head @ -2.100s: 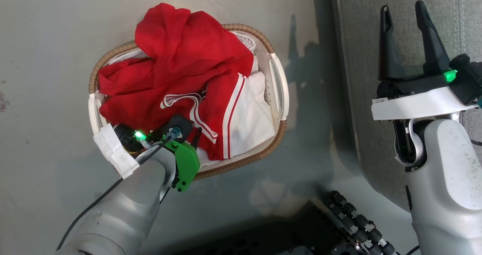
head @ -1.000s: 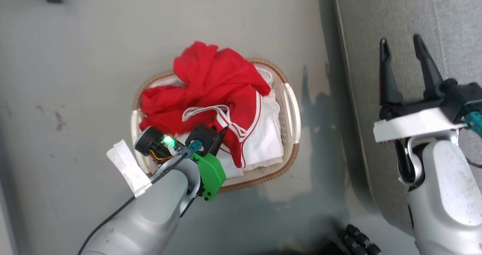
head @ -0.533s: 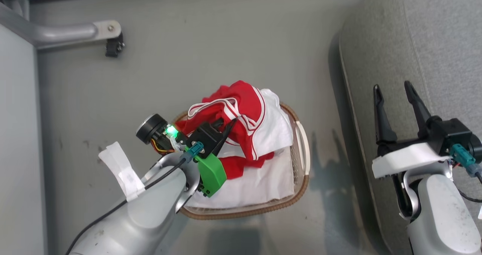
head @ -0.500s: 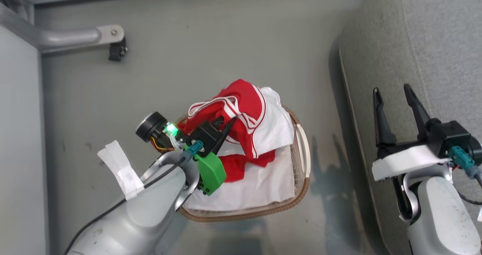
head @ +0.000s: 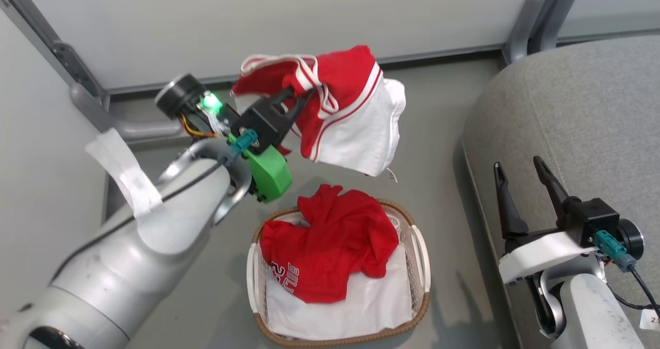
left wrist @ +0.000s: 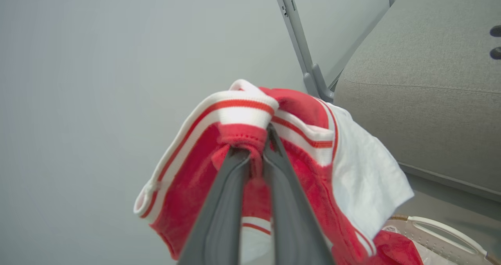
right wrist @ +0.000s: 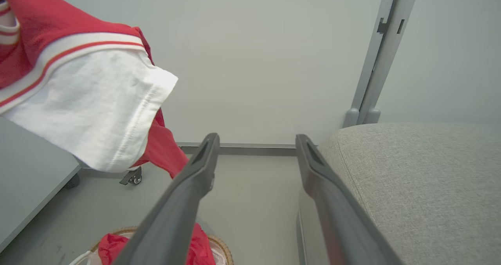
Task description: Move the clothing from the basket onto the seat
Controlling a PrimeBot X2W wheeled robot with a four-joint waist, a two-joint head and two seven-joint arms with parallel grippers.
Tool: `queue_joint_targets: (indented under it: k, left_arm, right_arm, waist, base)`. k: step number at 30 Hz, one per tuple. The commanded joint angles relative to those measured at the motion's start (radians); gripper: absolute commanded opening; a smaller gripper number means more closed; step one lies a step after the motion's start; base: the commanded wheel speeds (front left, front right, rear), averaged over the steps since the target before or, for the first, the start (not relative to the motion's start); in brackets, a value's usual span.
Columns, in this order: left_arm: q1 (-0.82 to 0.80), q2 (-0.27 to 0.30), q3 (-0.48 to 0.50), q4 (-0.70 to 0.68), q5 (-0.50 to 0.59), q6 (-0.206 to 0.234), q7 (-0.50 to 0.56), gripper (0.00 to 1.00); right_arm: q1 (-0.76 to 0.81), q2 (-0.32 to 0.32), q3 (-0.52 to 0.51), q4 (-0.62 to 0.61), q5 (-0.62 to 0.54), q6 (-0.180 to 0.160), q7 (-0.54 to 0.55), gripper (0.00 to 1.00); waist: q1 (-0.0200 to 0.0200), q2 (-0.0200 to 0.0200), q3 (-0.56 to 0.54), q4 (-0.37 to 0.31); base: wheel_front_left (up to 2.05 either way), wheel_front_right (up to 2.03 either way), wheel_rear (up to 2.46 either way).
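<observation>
My left gripper (head: 301,95) (left wrist: 256,139) is shut on a red garment with white panels and striped trim (head: 350,112) (left wrist: 309,139) (right wrist: 90,100), which hangs in the air high above the basket (head: 415,241) (left wrist: 442,229). A red jersey with dark lettering (head: 330,246) (right wrist: 113,245) lies in the basket on a white sheet (head: 356,302). At the right is the grey seat (head: 572,112) (left wrist: 422,69) (right wrist: 422,179). My right gripper (head: 518,166) (right wrist: 256,139) stands open at the seat's left edge, nothing between its fingers.
A pale wall panel (head: 258,24) with grey metal posts (head: 541,14) (right wrist: 375,57) closes the back and left. A small castor (right wrist: 133,177) stands on the grey floor (head: 433,148) between basket and wall.
My left gripper has lifted the red and white garment out of the basket and well above it. The head camera has tilted up, bringing the wall into view. The red jersey stayed in the basket.
</observation>
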Motion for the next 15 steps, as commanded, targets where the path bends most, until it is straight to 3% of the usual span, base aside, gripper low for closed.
queue_joint_targets:
  k: [1, 8, 15]
  left_arm:
    - [-0.038, 0.016, -0.014, -0.009, -0.012, -0.002, 0.001, 0.00]
    - [-0.161, 0.063, -0.075, -0.035, -0.071, 0.000, 0.022, 0.00]
    - [-0.254, 0.063, -0.122, -0.045, -0.116, 0.000, 0.035, 0.00]
  right_arm:
    - [0.016, -0.004, 0.006, 0.002, 0.006, -0.001, -0.005, 1.00]
    - [0.024, -0.004, 0.044, 0.006, 0.007, -0.001, -0.005, 1.00]
    - [0.017, -0.004, 0.073, 0.005, 0.009, -0.001, -0.005, 1.00]
  waist:
    - [0.0000, 0.0000, -0.057, 0.003]
    - [0.0000, 0.0000, -0.090, -0.003]
    - [0.0000, 0.0000, -0.107, -0.003]
  base:
    - [0.00, 0.00, 0.00]
    - [0.00, 0.00, 0.00]
    - [0.00, 0.00, 0.00]
